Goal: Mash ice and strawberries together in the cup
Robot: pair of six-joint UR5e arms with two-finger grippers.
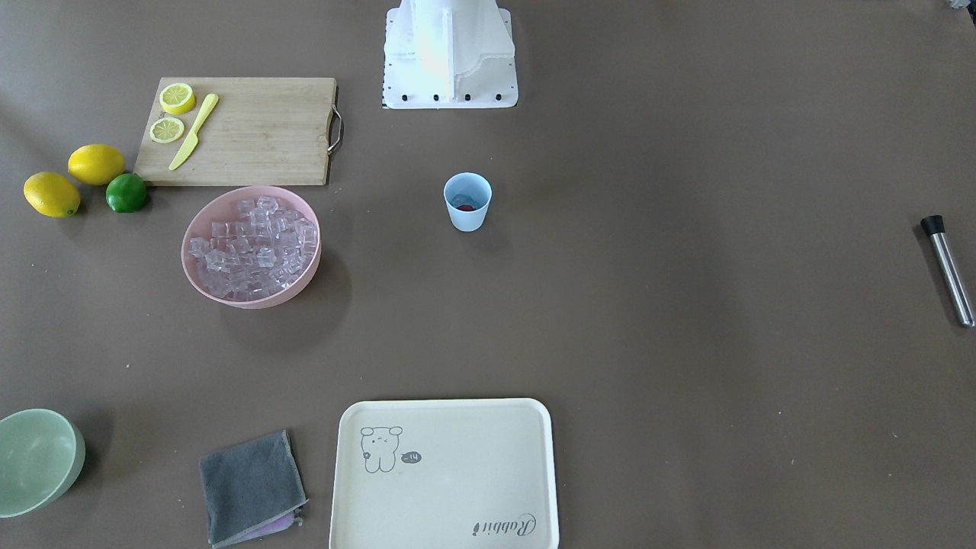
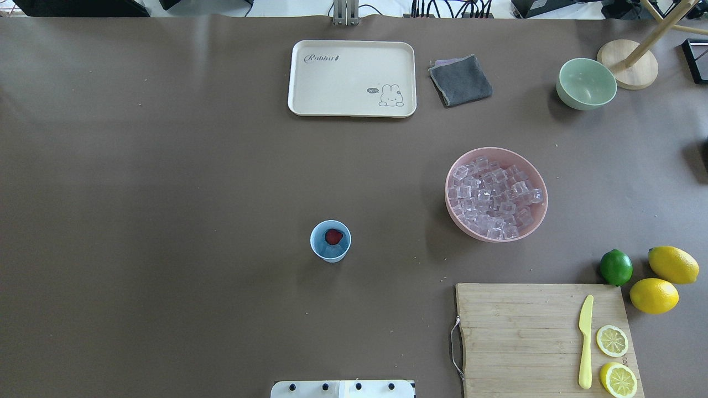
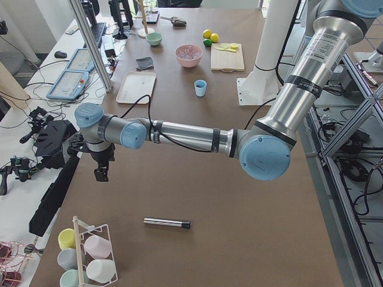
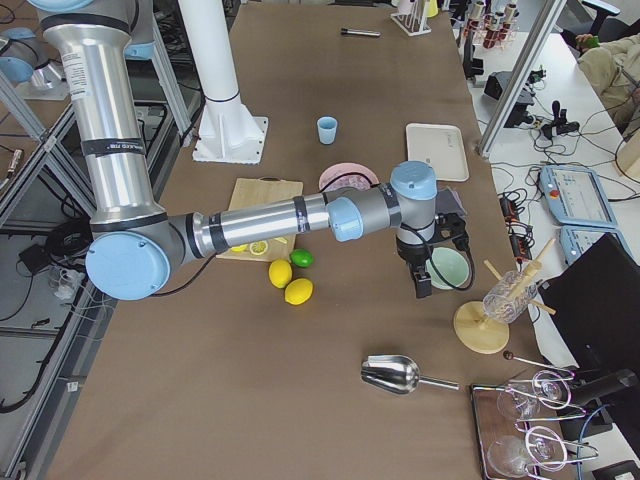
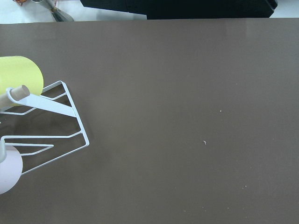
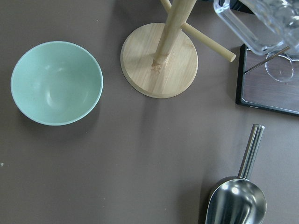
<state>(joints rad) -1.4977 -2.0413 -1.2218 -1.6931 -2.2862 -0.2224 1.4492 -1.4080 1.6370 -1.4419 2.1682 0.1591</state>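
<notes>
The light blue cup (image 2: pixel 331 241) stands upright mid-table, in front of the robot base. A red strawberry (image 2: pixel 333 237) lies inside it; I cannot tell whether ice is in there too. The ice (image 2: pixel 494 196) is heaped in a pink bowl (image 2: pixel 539 182) on the robot's right. My left gripper (image 3: pixel 102 174) hangs far off at the table's left end near a mug rack, and I cannot tell whether it is open or shut. My right gripper (image 4: pixel 423 283) hangs at the right end by the pale green bowl (image 4: pixel 447 268); its state I cannot tell either. Neither wrist view shows fingers.
A steel rod with a black tip (image 1: pixel 948 271) lies at the left end. A cutting board (image 2: pixel 525 331) holds lemon halves and a yellow knife, with lemons and a lime (image 2: pixel 615 267) beside it. A cream tray (image 2: pixel 298 83), grey cloth (image 2: pixel 460 80), metal scoop (image 6: pixel 236 203) and wooden stand (image 6: pixel 159 60) are also here.
</notes>
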